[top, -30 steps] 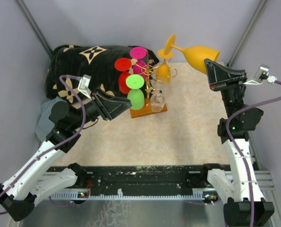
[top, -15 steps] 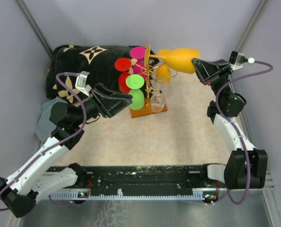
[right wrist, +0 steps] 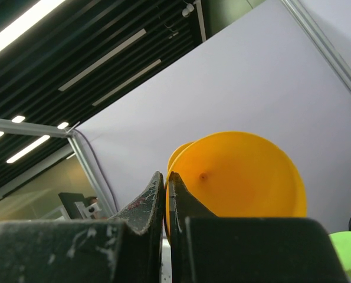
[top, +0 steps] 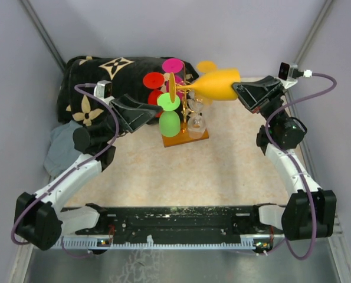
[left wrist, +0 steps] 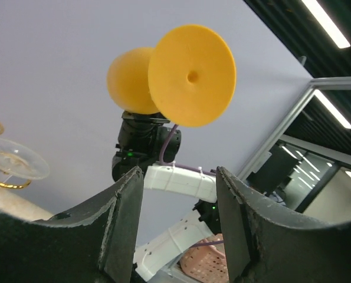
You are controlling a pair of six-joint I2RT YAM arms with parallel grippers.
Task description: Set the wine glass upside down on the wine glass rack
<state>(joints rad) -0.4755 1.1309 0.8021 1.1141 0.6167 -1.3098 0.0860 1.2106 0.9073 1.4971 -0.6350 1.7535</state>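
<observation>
Beside the gold-wire wine glass rack (top: 176,140) on its orange-brown wooden base, the left gripper (top: 157,109) hangs open, empty. Beyond, the right gripper (top: 239,91), clamped on the yellow plastic wine glass (top: 219,84) by its rim, has swung it level above the rack; inverting remains.

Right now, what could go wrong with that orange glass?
The right end effector pinches only the rim of the sideways orange wine glass, so it might slip out. Its foot looks close to the green glass on the crowded wine glass rack and could knock it. The open left end effector is close to the rack and might bump it.
</observation>
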